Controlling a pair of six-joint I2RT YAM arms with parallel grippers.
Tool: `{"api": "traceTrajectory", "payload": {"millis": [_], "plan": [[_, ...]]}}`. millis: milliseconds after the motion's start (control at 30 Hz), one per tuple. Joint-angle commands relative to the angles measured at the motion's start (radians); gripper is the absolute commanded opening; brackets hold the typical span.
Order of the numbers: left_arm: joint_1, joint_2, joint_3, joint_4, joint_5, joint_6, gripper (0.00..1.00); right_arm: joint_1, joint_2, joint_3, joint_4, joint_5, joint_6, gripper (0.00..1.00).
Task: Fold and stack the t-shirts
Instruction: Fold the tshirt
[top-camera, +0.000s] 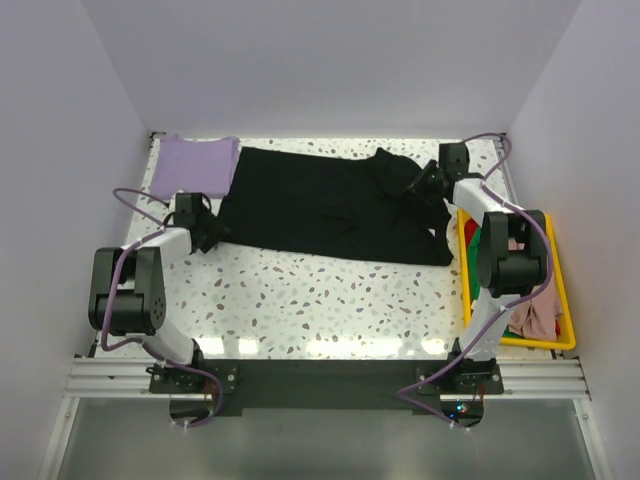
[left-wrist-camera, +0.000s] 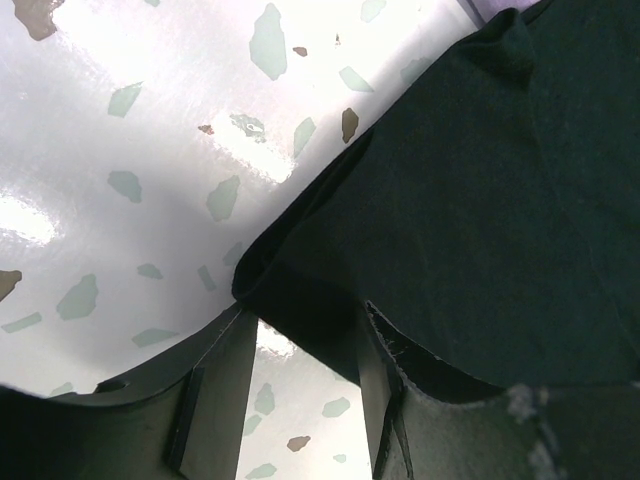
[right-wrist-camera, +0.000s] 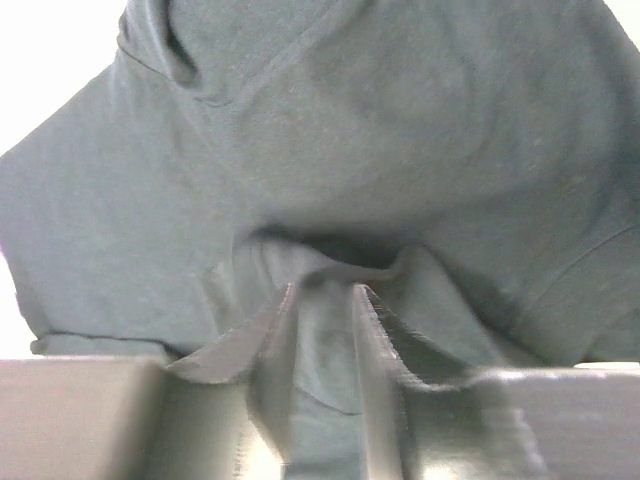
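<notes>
Black t-shirt (top-camera: 330, 205) lies spread across the upper middle of the speckled table (top-camera: 330, 300), with a folded lavender t-shirt (top-camera: 195, 163) at upper left. At the black shirt's lower-left corner, the left gripper (top-camera: 215, 232) has its fingers (left-wrist-camera: 215, 390) spread, the hem between them and touching one. Toward the right, the right gripper (top-camera: 422, 184) shows fingers (right-wrist-camera: 272, 350) narrowly apart around a fold; whether they clamp it cannot be told.

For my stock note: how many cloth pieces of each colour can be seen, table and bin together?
Black t-shirt: 1
Lavender t-shirt: 1
Pink cloth: 1
Green cloth: 1
Red cloth, mostly hidden: 1
Total: 5
</notes>
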Motion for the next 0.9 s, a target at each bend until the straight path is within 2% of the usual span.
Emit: {"api": "traceTrajectory", "payload": {"millis": [0,200,467,600,867], "plan": [[-0.004,-0.03,-0.02,0.013,0.003,0.012,0.49,-0.004,-0.072,0.006,0.02,0.056,-0.09,0.35],[-0.004,-0.027,-0.017,0.019,0.01,0.011,0.5,0.014,-0.109,0.006,-0.01,0.14,-0.194,0.45],[-0.004,-0.041,-0.014,0.019,-0.004,0.011,0.5,0.078,-0.163,-0.08,-0.109,0.266,-0.213,0.44],[-0.004,-0.035,-0.003,0.01,0.0,0.011,0.5,0.092,-0.141,-0.092,-0.17,0.36,-0.231,0.44],[-0.004,-0.017,0.01,0.002,0.014,0.007,0.5,0.092,-0.078,-0.066,-0.202,0.453,-0.266,0.44]]}}
